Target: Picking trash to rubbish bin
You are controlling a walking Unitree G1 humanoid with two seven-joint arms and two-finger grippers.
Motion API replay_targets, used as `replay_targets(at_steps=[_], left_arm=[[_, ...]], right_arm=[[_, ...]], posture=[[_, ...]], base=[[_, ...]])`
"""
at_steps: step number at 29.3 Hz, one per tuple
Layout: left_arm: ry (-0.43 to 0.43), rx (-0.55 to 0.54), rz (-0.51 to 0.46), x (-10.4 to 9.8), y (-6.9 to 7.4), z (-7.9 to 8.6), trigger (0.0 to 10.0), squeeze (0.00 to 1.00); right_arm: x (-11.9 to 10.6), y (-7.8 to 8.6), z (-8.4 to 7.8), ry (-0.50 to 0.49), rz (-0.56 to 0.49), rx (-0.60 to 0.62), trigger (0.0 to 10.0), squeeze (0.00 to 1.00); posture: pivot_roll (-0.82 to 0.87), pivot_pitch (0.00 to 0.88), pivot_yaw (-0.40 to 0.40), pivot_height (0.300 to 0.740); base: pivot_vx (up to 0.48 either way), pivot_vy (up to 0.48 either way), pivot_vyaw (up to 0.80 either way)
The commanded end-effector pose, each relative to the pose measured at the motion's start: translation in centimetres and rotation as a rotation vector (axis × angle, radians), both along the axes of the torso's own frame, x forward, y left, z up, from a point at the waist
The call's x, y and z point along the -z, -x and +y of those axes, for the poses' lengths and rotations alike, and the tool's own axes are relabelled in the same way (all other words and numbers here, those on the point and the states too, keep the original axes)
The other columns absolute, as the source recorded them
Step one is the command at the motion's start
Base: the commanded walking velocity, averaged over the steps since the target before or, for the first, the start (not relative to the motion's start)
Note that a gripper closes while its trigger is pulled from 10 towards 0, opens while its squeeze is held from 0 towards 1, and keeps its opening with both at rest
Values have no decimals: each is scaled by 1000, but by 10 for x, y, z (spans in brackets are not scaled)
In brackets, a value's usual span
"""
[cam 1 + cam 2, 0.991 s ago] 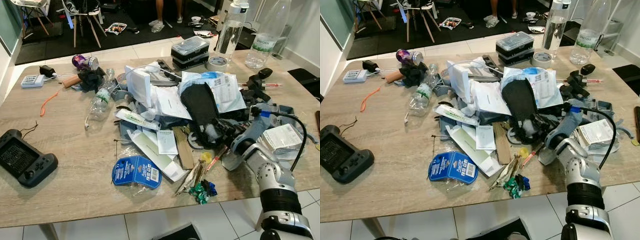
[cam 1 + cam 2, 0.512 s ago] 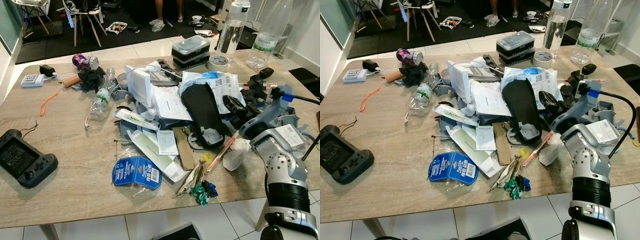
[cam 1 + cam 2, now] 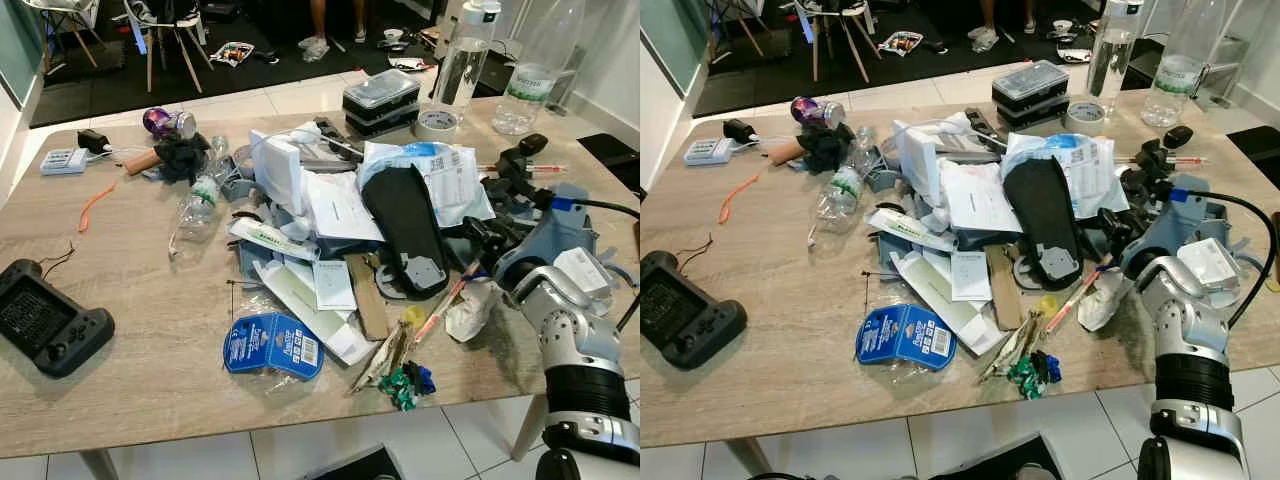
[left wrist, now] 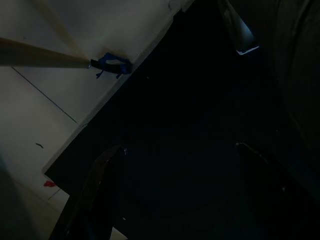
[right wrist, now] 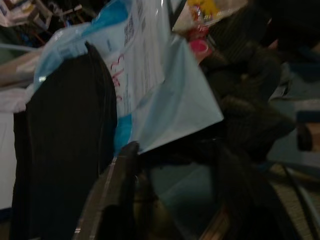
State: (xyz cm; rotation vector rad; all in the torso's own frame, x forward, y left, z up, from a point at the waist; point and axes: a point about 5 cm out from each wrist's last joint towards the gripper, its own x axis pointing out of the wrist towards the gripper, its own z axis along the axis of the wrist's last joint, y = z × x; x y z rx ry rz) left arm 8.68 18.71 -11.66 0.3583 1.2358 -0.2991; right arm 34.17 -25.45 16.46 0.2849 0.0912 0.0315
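A heap of trash covers the middle of the wooden table [image 3: 140, 270]: a black insole [image 3: 405, 225], a white-and-blue mailer bag [image 3: 445, 175], papers, a cardboard strip [image 3: 368, 295], a blue blister pack [image 3: 272, 345], a crushed plastic bottle [image 3: 200, 205] and a purple can [image 3: 165, 122]. My right gripper [image 3: 483, 235] hovers at the heap's right side, just right of the insole, open, with nothing between its fingers. In the right wrist view the mailer bag [image 5: 150, 85] and insole [image 5: 65, 140] lie just ahead of it. A crumpled white tissue [image 3: 470, 310] lies below it. My left gripper [image 4: 180, 147] hangs idle, open.
A black game controller [image 3: 45, 325] lies at the left edge. Two tall water bottles [image 3: 460, 65], a tape roll [image 3: 436, 125] and a black case [image 3: 380, 100] stand at the back right. Black cables and plugs [image 3: 515, 165] lie beside my right arm. Chairs and a person's legs [image 3: 335, 20] are beyond.
My right gripper has pulled up and back to the right, away from the insole's near end. The white tissue has come further into view.
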Motion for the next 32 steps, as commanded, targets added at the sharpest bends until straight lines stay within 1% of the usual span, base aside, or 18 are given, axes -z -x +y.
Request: replay_targets(at_steps=[1, 2, 4, 7, 10, 11, 12, 17, 18, 19, 20, 23, 24, 26, 29, 32], left_arm=[[18, 13, 20, 2, 5, -8, 10000, 0], [18, 14, 21, 2, 5, -8, 10000, 0], [18, 15, 22, 2, 5, -8, 10000, 0], [19, 15, 22, 2, 5, -8, 10000, 0], [19, 15, 21, 2, 5, -8, 10000, 0], [18, 16, 20, 2, 5, -8, 10000, 0], [18, 18, 20, 2, 5, -8, 10000, 0], [19, 19, 20, 2, 5, -8, 10000, 0], [19, 17, 19, 2, 5, -8, 10000, 0], [21, 12, 19, 2, 5, -8, 10000, 0], [21, 12, 19, 2, 5, -8, 10000, 0], [22, 11, 21, 2, 5, -8, 10000, 0], [22, 11, 21, 2, 5, -8, 10000, 0], [22, 11, 23, 2, 6, -8, 10000, 0], [23, 10, 24, 2, 6, -8, 10000, 0], [24, 9, 23, 2, 6, -8, 10000, 0]], right_arm=[[8, 0, 3, -4, 38, -12, 10000, 1000], [10, 0, 7, -6, 52, -31, 10000, 1000], [12, 0, 8, -8, 64, -38, 10000, 1000], [17, 0, 9, -8, 93, -28, 10000, 1000], [19, -1, 9, -16, 95, -23, 10000, 1000], [19, -3, 12, -38, 85, -38, 10000, 333], [20, -4, 15, -58, 78, -61, 10000, 0], [23, -5, 22, -76, 71, -111, 10000, 0], [22, -5, 26, -77, 54, -140, 10000, 0], [16, -5, 33, -91, 1, -193, 10000, 0], [16, -5, 33, -91, 1, -193, 10000, 0], [5, -4, 38, -96, -66, -238, 10000, 0], [5, -4, 38, -96, -66, -238, 10000, 0], [-1, -2, 41, -102, -102, -270, 10000, 0], [-2, -2, 42, -106, -111, -283, 10000, 0], [2, -3, 43, -100, -95, -280, 10000, 0]], posture=[[-68, 113, 35, 740], [-68, 113, 35, 740], [-68, 113, 35, 740], [-68, 113, 35, 740], [-68, 113, 35, 740], [-68, 113, 35, 740], [-68, 113, 35, 740], [-71, 107, 38, 740], [-63, 105, 34, 740], [-63, 105, 34, 740], [-63, 105, 34, 740], [-63, 105, 34, 740], [-63, 105, 34, 740], [-65, 110, 34, 740], [-65, 110, 34, 740], [-65, 110, 34, 740]], base=[[0, 0, 0], [0, 0, 0], [0, 0, 0], [0, 0, 0], [0, 0, 0], [0, 0, 0], [0, 0, 0], [0, 0, 0], [0, 0, 0], [0, 0, 0], [0, 0, 0], [0, 0, 0], [0, 0, 0], [0, 0, 0], [0, 0, 0], [0, 0, 0]])
